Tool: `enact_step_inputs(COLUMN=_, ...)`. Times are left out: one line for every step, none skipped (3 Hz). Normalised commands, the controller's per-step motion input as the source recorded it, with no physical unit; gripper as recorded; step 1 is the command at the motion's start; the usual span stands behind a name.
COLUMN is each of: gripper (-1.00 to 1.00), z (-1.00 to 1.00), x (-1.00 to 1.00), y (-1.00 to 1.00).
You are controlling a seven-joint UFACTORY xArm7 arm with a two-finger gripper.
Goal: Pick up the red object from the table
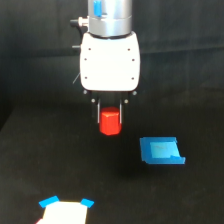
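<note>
The red object (110,123), a small bright red-orange faceted block, sits between the two thin fingers of my gripper (110,120). The gripper hangs from a white housing in the upper middle of the exterior view and is shut on the block. The block appears to hang a little above the black table (45,160), with a faint dark shadow below it. The fingers cover the block's left and right sides; its front face shows.
A flat blue piece (161,151) lies on the table to the exterior view's right of the block. A white shape with blue corners (65,211) sits at the bottom edge, left of centre. The backdrop behind is dark.
</note>
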Motion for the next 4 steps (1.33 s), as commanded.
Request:
enact_step_inputs(gripper=-1.00, z=0.10, x=-0.17, y=-0.28)
enact_step_inputs(gripper=-0.54, z=-0.16, x=0.18, y=0.11)
enact_step_inputs(gripper=-1.00, z=-0.19, x=0.05, y=-0.39)
enact_step_inputs(gripper=-0.85, z=-0.28, x=0.27, y=-0.27)
